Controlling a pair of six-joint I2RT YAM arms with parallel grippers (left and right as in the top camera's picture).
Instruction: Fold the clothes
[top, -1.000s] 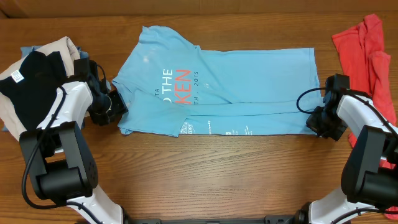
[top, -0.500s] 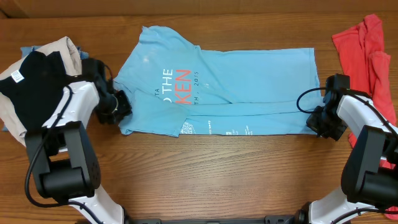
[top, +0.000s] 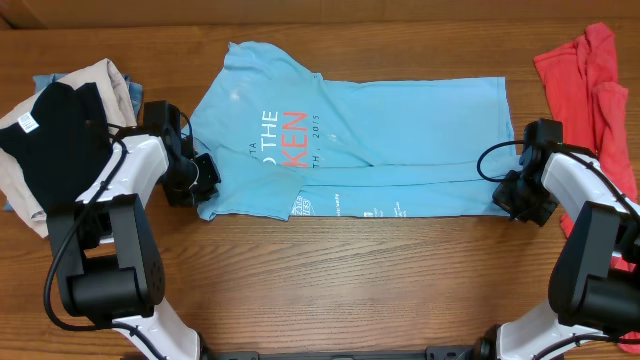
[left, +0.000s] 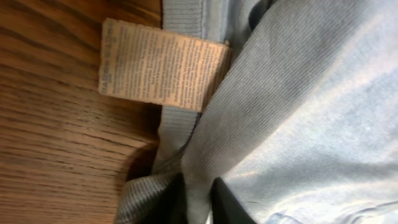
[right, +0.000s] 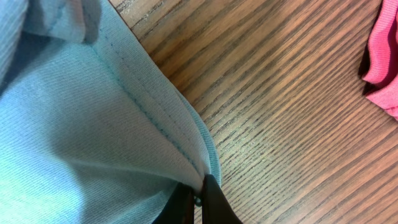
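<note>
The light blue T-shirt (top: 360, 140) is thin, soft cotton: light, limp, with no stiffness of its own. I judge it will sag and crease wherever it goes unsupported, so it is best taken at the firmer stitched edges, both ends at once. It lies flat across the middle of the tabletop (top: 330, 290), neck end toward my left, hem toward my right, its near long edge turned over. My left fingers (left: 198, 199) pinch a fold of fabric at the near neck corner, just beside the sewn-in label (left: 158, 65). My right fingers (right: 198, 200) are clamped on the doubled hem at the near hem corner.
</note>
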